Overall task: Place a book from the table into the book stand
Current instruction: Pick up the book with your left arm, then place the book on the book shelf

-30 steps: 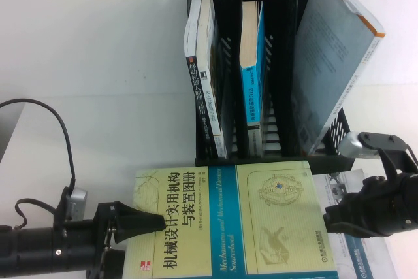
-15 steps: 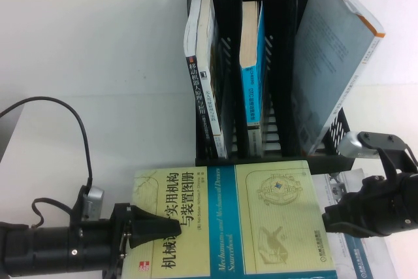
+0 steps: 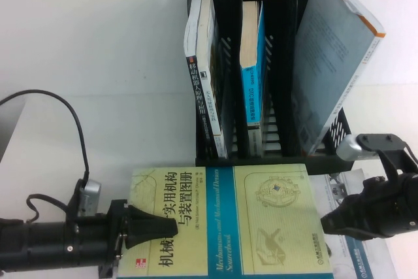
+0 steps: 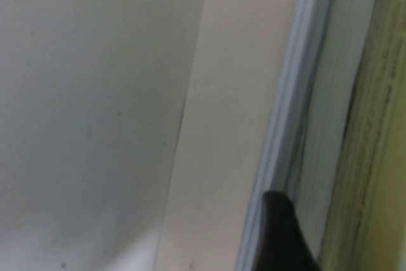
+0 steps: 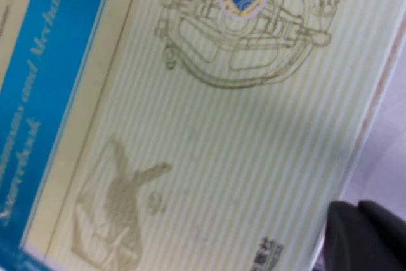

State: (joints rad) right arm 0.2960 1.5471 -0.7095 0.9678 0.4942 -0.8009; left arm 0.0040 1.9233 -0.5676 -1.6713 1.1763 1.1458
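The book (image 3: pixel 261 220), pale yellow with a teal band, lies partly on top of a white book on the white table (image 3: pixel 98 63) at the near edge, just in front of the black book stand (image 3: pixel 277 63). My left gripper (image 3: pixel 171 230) reaches in from the left. Its upper finger lies on the cover and its jaws straddle the book's left edge, shut on it. In the left wrist view one finger (image 4: pixel 279 233) sits against the page edge (image 4: pixel 330 125). My right gripper (image 3: pixel 326 221) is shut, its fingers (image 5: pixel 361 233) side by side against the book's right edge (image 5: pixel 209 125).
The stand holds a white-and-black book (image 3: pixel 202 76), a blue-spined book (image 3: pixel 251 63) and a grey-covered book with an orange edge (image 3: pixel 333 63) leaning right. A white book with drawings (image 3: pixel 346 187) lies under my right arm. A black cable (image 3: pixel 72 122) loops at the left.
The left arm has slid right, further over the cover. The book has shifted slightly left and nearer. The right gripper has stayed where it was.
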